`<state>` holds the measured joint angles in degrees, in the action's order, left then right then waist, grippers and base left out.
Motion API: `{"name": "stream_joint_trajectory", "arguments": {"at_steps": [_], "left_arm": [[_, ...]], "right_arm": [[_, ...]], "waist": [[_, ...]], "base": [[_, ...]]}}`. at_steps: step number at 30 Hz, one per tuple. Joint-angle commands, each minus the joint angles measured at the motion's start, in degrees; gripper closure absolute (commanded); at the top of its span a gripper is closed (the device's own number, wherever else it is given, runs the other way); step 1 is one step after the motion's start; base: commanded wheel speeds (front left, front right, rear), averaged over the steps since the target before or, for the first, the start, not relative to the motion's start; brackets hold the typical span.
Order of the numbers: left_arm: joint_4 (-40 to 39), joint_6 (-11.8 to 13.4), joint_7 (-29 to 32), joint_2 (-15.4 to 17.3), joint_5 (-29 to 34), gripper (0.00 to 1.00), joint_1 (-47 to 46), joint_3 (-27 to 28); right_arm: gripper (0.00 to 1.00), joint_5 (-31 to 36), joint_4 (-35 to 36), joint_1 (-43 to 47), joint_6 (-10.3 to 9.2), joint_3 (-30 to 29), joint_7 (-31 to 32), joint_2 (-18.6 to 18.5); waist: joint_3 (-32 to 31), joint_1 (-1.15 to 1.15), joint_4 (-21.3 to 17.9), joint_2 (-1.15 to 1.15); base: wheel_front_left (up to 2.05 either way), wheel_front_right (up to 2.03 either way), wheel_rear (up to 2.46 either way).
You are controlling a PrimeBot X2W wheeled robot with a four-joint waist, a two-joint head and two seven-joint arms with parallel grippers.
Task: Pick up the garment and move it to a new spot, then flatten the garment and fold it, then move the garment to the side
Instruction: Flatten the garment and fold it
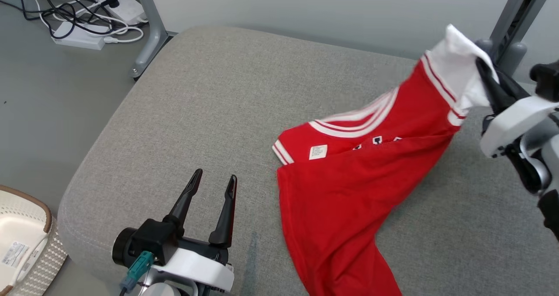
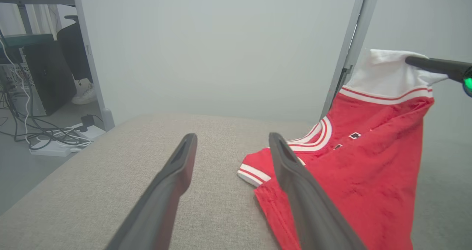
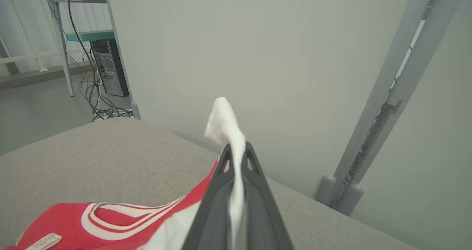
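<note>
The garment [image 1: 349, 182] is a red shirt with white striped trim and a white sleeve, lying on the grey cushioned surface [image 1: 209, 95]. Its white sleeve end is lifted off the surface at the far right, and my right gripper [image 1: 484, 75] is shut on it. In the right wrist view the white cloth [image 3: 230, 132] sticks out between the closed fingertips of the right gripper [image 3: 236, 154]. My left gripper [image 1: 214, 180] stands open above the cushion, left of the shirt and apart from it. The left wrist view shows the left gripper [image 2: 232, 141] with the garment [image 2: 354, 169] to the right.
A woven basket [image 1: 26, 239] sits at the lower left off the cushion. Cables and power strips [image 1: 87, 21] lie on the floor at the far left beside a grey frame leg [image 1: 150, 29]. Another frame post [image 1: 515, 21] rises at the far right, close behind the right gripper.
</note>
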<state>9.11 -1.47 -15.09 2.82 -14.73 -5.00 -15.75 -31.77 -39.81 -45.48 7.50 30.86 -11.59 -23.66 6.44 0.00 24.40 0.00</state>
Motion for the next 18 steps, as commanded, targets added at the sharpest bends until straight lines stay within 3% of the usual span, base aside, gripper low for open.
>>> {"name": "stream_joint_trajectory", "arguments": {"at_steps": [1, 5, 6, 7, 11, 18], "left_arm": [[0.03, -0.22, -0.09, 0.19, -0.48, 0.0, -0.98, 0.12], [-0.04, -0.62, -0.09, 0.21, -0.9, 0.0, -2.28, -0.09], [-0.06, -0.51, -0.09, 0.25, -0.97, 0.0, -2.5, -0.07], [-0.08, -0.48, -0.09, 0.23, -1.07, 0.0, -2.79, -0.18], [0.19, -0.49, -0.09, 0.23, -1.4, 0.0, -3.6, -0.83], [0.61, -0.13, -0.09, 0.21, -1.04, 0.0, -3.83, -0.36]], "right_arm": [[1.0, 0.64, -3.0, 0.6, -0.03, -1.64, 0.33, -1.02], [1.0, 5.47, -13.36, -1.83, -0.03, -5.48, -0.47, -2.15], [0.6, 6.82, -15.4, -2.66, -0.03, -6.41, -0.97, -2.37], [0.0, 7.6, -17.52, -3.34, -0.03, -7.46, -1.1, -2.09], [0.0, 12.11, -24.83, -6.22, -0.03, -10.21, -1.59, -0.59], [0.0, 16.35, -29.11, -7.97, -0.03, -12.5, -2.96, 2.51]], "waist": [[1.08, 0.0, -0.15, 0.0], [3.29, 0.0, 0.11, 0.0], [3.71, 0.0, 0.1, 0.0], [4.12, 0.0, 0.07, 0.0], [4.88, 0.0, 0.0, 0.0], [3.95, 0.0, -1.25, 0.0]], "base": [[0.0, 0.0, 0.0], [0.0, 0.0, 0.0], [0.0, 0.0, 0.0], [0.0, 0.0, 0.0], [0.0, 0.0, 0.0], [0.0, 0.0, 0.0]]}}
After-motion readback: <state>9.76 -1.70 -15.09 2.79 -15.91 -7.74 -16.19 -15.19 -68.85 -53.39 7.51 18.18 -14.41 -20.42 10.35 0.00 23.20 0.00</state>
